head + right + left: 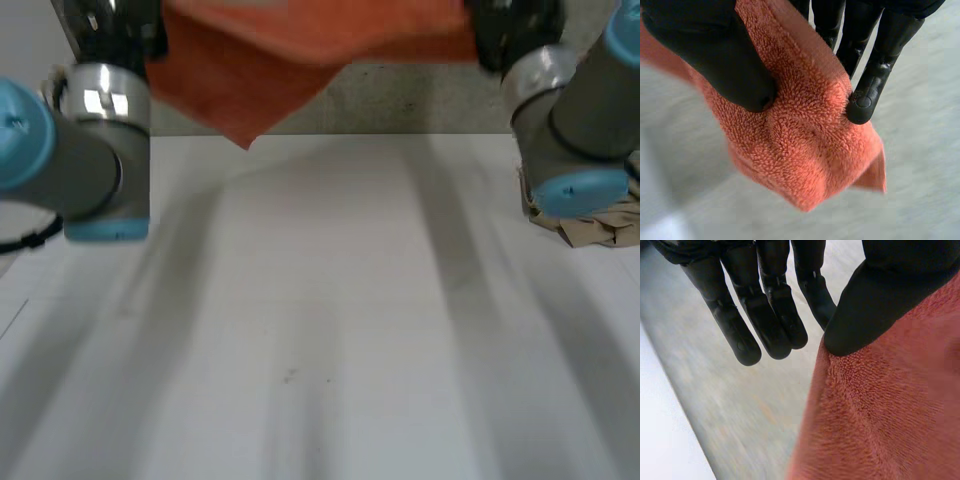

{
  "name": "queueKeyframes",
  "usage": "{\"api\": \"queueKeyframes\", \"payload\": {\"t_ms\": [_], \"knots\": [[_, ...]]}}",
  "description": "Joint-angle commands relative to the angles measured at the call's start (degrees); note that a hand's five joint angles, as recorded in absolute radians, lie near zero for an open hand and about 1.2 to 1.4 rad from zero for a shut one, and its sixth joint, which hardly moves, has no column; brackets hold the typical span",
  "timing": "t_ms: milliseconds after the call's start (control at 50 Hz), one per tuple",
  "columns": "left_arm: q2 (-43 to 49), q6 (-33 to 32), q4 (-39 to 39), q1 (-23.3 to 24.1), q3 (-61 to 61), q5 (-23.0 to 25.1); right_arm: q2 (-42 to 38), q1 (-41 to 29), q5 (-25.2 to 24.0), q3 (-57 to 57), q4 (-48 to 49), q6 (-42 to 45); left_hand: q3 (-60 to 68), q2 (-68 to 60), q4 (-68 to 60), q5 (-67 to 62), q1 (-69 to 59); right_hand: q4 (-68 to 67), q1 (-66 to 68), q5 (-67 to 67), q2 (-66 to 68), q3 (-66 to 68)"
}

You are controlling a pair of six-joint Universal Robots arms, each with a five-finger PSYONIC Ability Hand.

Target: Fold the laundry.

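Note:
An orange terry towel [290, 60] hangs in the air above the far edge of the white table [320, 330], stretched between my two hands, with one point drooping toward the table. My left hand [120, 30] holds its left end. In the left wrist view the thumb [880, 300] and index finger pinch the towel's edge while the other fingers [770, 315] stay straight beside it. My right hand [515, 30] holds the right end. There the thumb [705, 45] and a fingertip [862, 100] pinch a bunched corner of the towel [805, 145].
A crumpled beige cloth [600, 228] lies at the table's right edge, behind my right arm. Both forearms reach over the table's far corners. A grey surface runs beyond the far edge.

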State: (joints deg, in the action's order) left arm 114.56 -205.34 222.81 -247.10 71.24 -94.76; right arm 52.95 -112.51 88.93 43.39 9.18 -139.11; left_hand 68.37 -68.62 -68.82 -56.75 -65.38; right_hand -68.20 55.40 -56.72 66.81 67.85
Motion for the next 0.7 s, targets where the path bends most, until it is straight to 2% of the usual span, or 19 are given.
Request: {"api": "queueKeyframes", "payload": {"t_ms": [20,140,240,260,280,300,320,360,460,480,540,560,640,700], "knots": [[1.19,-0.24,-7.55,0.47,15.14,0.36,-3.90,-0.26,-5.86,11.08,-8.56,0.59,11.63,-11.38,-11.18,-13.25,-14.62,-11.80,24.60,-13.28,13.19,12.15],[7.33,-1.12,-13.26,3.02,20.60,0.02,-7.77,-0.17,-5.52,17.07,-9.18,0.42,11.63,-11.38,-11.18,-13.25,-14.62,-11.80,24.60,-13.28,13.19,12.15],[5.95,-1.12,-16.43,3.64,23.06,-0.07,-6.12,0.53,-5.69,22.78,-9.18,-0.11,11.63,-11.38,-11.18,-13.25,-14.62,-11.80,24.60,-13.28,13.19,12.15],[4.89,-1.12,-16.70,3.55,23.59,-0.07,-5.32,0.53,-5.95,23.84,-9.09,-0.11,11.63,-11.38,-11.18,-13.25,-14.62,-8.20,20.99,-9.67,9.58,8.54],[3.84,-1.12,-16.96,3.47,24.03,0.01,-4.53,0.53,-6.13,24.81,-9.09,-0.11,11.63,-11.38,-11.18,-13.25,-14.62,3.00,9.80,1.52,-1.61,-2.65],[1.83,-0.86,-17.14,3.29,24.99,0.10,-3.57,0.53,-6.13,25.95,-8.75,-0.20,11.63,-11.38,-11.18,-13.25,-14.62,14.93,-2.14,13.46,-13.55,-14.59],[0.85,-0.77,-17.14,3.20,25.52,0.19,-1.73,0.62,-6.13,28.14,-8.13,-0.46,11.63,-11.38,-11.18,-13.25,-14.62,35.54,-22.74,34.06,-34.15,-35.19],[-1.34,-0.51,-17.14,3.11,26.93,0.19,0.30,0.62,-6.05,30.52,-6.99,-1.59,11.63,-11.38,-11.18,-13.25,-14.62,48.81,-36.01,47.33,-47.42,-48.46],[-5.92,-0.07,-17.23,2.50,28.69,-0.07,4.35,4.30,-6.66,35.62,-4.17,-11.86,11.63,-11.38,-11.18,-13.25,-14.62,54.24,-41.45,52.77,-52.85,-53.89],[-6.54,-0.06,-17.23,2.32,28.95,-0.07,6.18,6.66,-7.27,37.11,-4.26,-17.11,11.63,-11.38,-11.18,-13.25,-14.62,54.41,-41.62,52.94,-53.03,-54.07],[-8.38,0.37,-17.32,2.15,29.83,-0.07,9.70,9.58,-9.38,39.22,-4.35,-25.22,11.63,-11.38,-11.18,-13.25,-14.62,54.08,-41.29,52.60,-52.69,-53.73],[-8.65,0.55,-17.32,2.23,29.83,-0.07,11.63,10.98,-11.39,40.10,-4.61,-29.60,11.63,-11.38,-11.18,-13.25,-14.62,53.75,-40.95,52.27,-52.36,-53.40],[-9.18,1.95,-17.84,2.23,30.01,-0.07,13.40,14.75,-17.19,40.73,-7.67,-35.26,11.63,-11.38,-11.18,-13.25,-14.62,50.90,-38.10,49.42,-49.51,-50.55],[-9.18,3.36,-18.63,2.15,29.92,0.01,13.58,17.57,-18.96,40.03,-10.58,-34.65,11.63,-11.38,-11.18,-13.25,-14.62,47.54,-34.74,46.06,-46.15,-47.19]]}}
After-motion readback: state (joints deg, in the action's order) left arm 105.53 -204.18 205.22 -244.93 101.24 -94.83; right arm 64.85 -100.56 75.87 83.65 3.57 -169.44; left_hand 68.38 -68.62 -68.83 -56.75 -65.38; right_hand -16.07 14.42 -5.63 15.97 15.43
